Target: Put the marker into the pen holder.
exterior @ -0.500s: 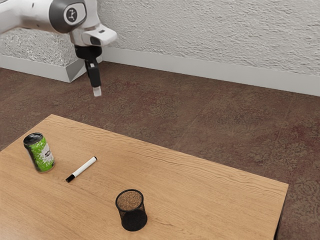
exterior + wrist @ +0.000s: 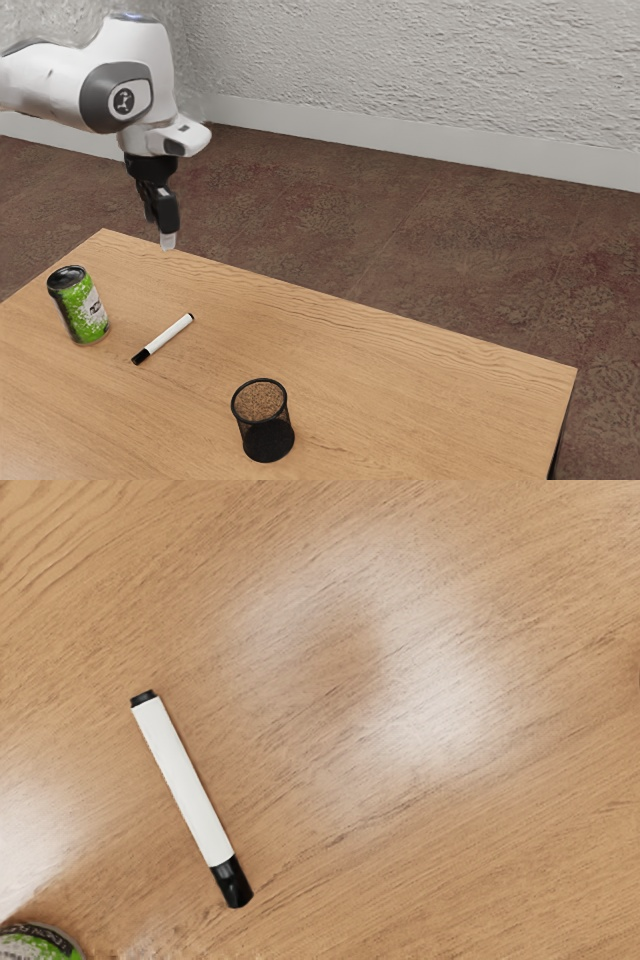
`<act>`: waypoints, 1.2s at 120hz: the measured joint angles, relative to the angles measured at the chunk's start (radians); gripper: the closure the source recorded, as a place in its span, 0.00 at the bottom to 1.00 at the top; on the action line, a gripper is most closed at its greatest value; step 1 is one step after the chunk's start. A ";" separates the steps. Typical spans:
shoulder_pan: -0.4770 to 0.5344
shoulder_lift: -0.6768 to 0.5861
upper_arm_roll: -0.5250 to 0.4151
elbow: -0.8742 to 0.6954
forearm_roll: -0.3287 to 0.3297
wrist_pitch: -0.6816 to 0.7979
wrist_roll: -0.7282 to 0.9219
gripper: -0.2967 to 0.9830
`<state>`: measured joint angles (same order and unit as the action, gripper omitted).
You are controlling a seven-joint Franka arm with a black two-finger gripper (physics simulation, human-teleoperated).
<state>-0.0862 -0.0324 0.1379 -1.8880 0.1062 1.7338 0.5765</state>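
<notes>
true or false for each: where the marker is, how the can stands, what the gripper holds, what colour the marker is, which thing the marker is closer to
1. The marker lies on the table, outside the pen holder. True.
2. The can lies on its side. False: it stands upright.
3. The gripper holds the marker. False: it is open and holds nothing; the marker lies apart from it.
4. The marker is all green. False: it is white with black ends.
5. The marker is closer to the can than to the pen holder. True.
</notes>
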 joint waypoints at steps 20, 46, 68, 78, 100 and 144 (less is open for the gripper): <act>0.044 0.061 0.045 -0.143 -0.036 0.261 -0.067 0.24; 0.127 0.211 0.049 -0.155 -0.070 0.484 -0.124 0.48; 0.126 0.274 0.049 -0.165 -0.080 0.566 -0.160 0.63; 0.131 0.314 0.048 -0.166 -0.082 0.587 -0.172 0.65; 0.139 0.369 0.048 -0.166 -0.084 0.612 -0.194 0.67; 0.133 0.390 0.046 -0.165 -0.100 0.625 -0.220 0.68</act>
<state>0.0471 0.3572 0.1834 -2.0529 0.0057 2.3589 0.3561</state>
